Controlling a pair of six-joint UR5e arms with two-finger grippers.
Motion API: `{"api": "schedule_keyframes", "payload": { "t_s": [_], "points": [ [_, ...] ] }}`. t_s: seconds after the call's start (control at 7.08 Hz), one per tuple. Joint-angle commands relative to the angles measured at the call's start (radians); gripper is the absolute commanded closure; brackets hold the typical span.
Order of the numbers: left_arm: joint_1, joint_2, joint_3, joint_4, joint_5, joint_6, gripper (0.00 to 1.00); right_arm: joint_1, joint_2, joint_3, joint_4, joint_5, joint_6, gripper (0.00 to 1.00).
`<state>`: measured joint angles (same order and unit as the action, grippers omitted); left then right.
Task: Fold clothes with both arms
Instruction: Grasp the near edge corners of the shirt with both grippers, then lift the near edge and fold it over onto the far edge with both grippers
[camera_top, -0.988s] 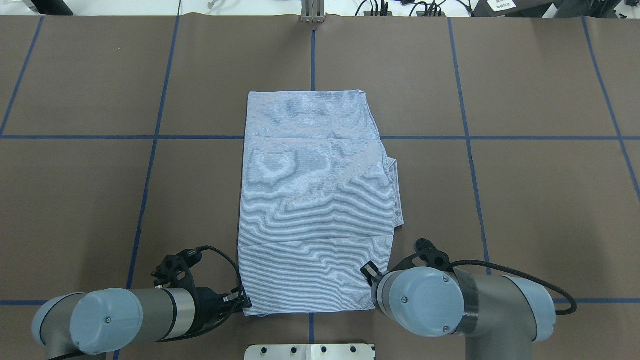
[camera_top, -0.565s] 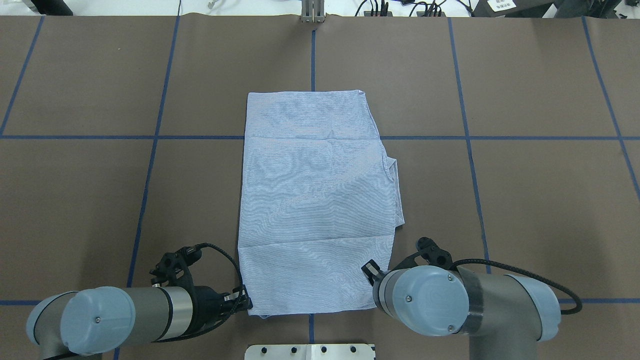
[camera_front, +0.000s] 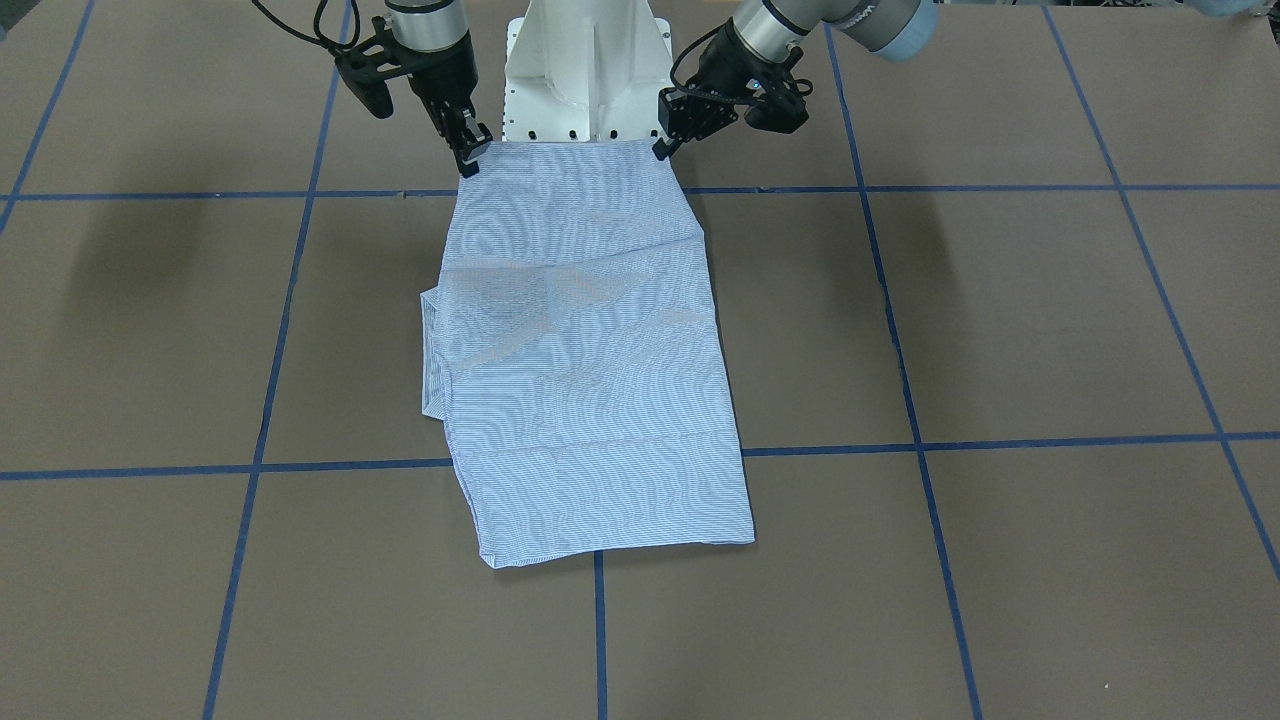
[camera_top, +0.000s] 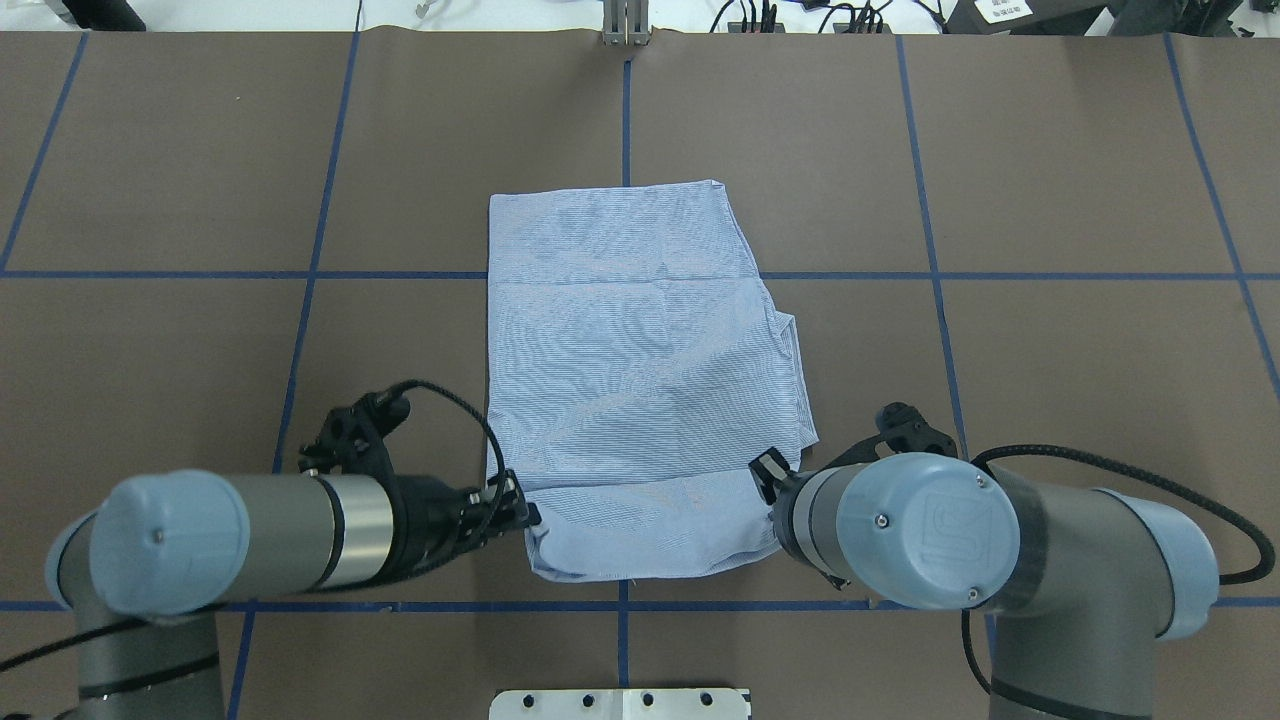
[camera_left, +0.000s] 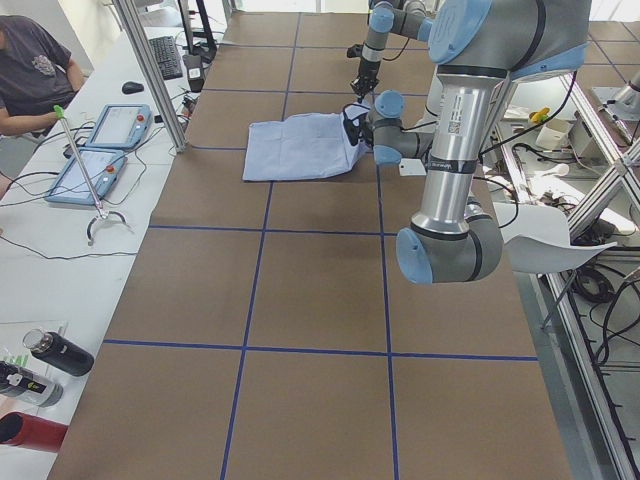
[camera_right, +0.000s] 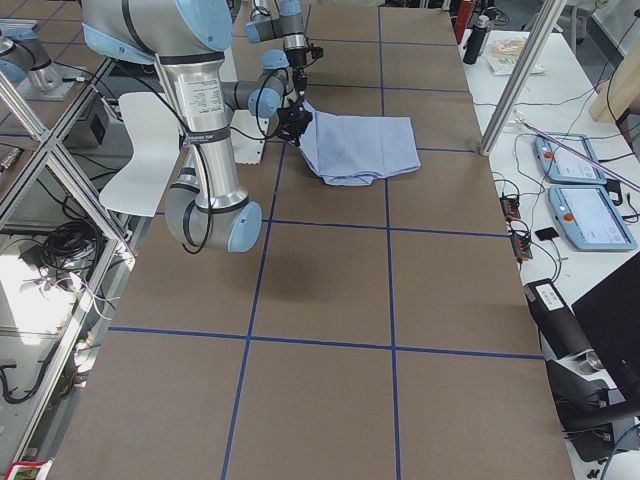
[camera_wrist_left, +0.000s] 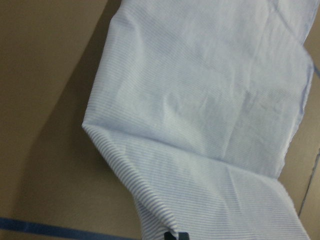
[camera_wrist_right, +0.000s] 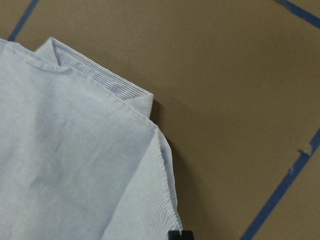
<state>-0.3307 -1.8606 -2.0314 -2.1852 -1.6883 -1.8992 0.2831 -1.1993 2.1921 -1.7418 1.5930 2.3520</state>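
Note:
The clothes are one light blue, finely striped shirt (camera_top: 640, 340), folded into a long rectangle mid-table, also seen as shirt (camera_front: 590, 370). My left gripper (camera_top: 515, 508) is shut on its near left corner, and my right gripper (camera_top: 768, 470) is shut on the near right corner. Both corners hang above the table, and the cloth sags in a fold (camera_top: 630, 555) below them. In the front-facing view the left gripper (camera_front: 665, 145) and right gripper (camera_front: 468, 160) pinch the same edge. The wrist views show striped shirt cloth (camera_wrist_left: 200, 125) and folded shirt layers (camera_wrist_right: 75, 165) close up.
The brown table (camera_top: 1050, 350) is crossed by blue tape lines. The white pedestal plate (camera_top: 620, 703) sits at the near edge. In the exterior left view a side bench carries teach pendants (camera_left: 105, 125) and bottles (camera_left: 55, 352), with a person (camera_left: 35, 70) beside it.
Both grippers have risen and moved away from the robot's base, taking the shirt's near corners with them. The near hem has left the table and now curls under.

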Motion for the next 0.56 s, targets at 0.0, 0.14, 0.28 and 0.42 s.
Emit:
{"api": "schedule_keyframes", "payload": {
  "t_s": [0.0, 0.14, 0.28, 0.42],
  "points": [
    [-0.189, -0.098, 0.055, 0.103, -0.126, 0.061, 1.0, 0.147, 0.059, -0.047, -0.008, 0.086, -0.11, 1.0],
    [-0.25, -0.11, 0.095, 0.095, -0.145, 0.074, 1.0, 0.23, 0.104, -0.124, -0.004, 0.157, -0.153, 1.0],
    [-0.299, -0.147, 0.158, 0.091, -0.183, 0.127, 1.0, 0.299, 0.144, -0.168, -0.007, 0.194, -0.219, 1.0],
    [-0.332, -0.181, 0.227, 0.087, -0.188, 0.152, 1.0, 0.368, 0.18, -0.24, 0.001, 0.246, -0.261, 1.0]
  ]
}}
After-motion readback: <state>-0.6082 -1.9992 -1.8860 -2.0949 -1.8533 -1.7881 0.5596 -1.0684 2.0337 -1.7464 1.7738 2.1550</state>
